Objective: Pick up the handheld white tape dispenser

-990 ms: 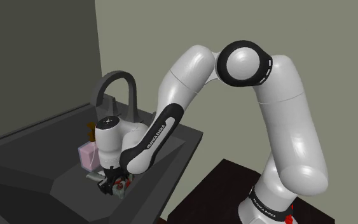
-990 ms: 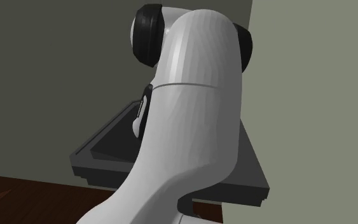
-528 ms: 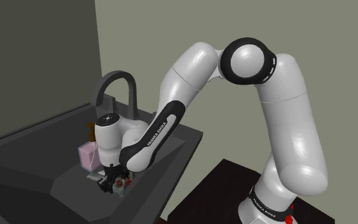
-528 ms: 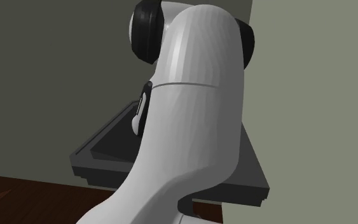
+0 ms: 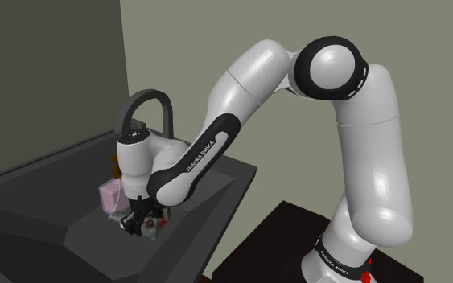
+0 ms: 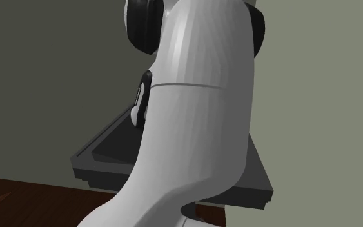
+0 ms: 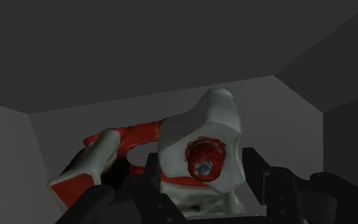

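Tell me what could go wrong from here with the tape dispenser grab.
1. The gripper clasps the tape dispenser at its rounded white body, with the red-and-white handle jutting sideways; it might twist or slip.
2. The pink box and the faucet stand close to the wrist; lifting could bump them.

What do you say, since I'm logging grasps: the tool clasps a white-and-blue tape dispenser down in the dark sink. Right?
Wrong colour: the tape dispenser is white and red, not blue, as the wrist view shows. The tool does clasp it down in the dark sink.
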You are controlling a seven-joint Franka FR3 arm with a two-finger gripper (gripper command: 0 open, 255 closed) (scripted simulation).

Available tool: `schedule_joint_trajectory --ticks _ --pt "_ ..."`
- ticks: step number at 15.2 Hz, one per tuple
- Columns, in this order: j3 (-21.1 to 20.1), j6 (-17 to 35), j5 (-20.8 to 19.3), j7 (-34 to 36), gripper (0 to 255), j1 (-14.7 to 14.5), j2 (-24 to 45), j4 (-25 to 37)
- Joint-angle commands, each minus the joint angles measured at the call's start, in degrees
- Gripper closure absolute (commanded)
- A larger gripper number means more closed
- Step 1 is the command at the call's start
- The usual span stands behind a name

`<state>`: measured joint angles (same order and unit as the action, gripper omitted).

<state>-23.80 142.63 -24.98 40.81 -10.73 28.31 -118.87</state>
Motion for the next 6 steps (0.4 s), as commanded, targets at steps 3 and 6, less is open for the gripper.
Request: schedule_joint_trajectory --ticks 3,6 --pt "-1.29 -1.99 1.83 -1.45 255 1.07 -2.55 -0.34" --pt "-1.64 -2.59 2.37 -1.84 255 1.32 -3.26 -0.37"
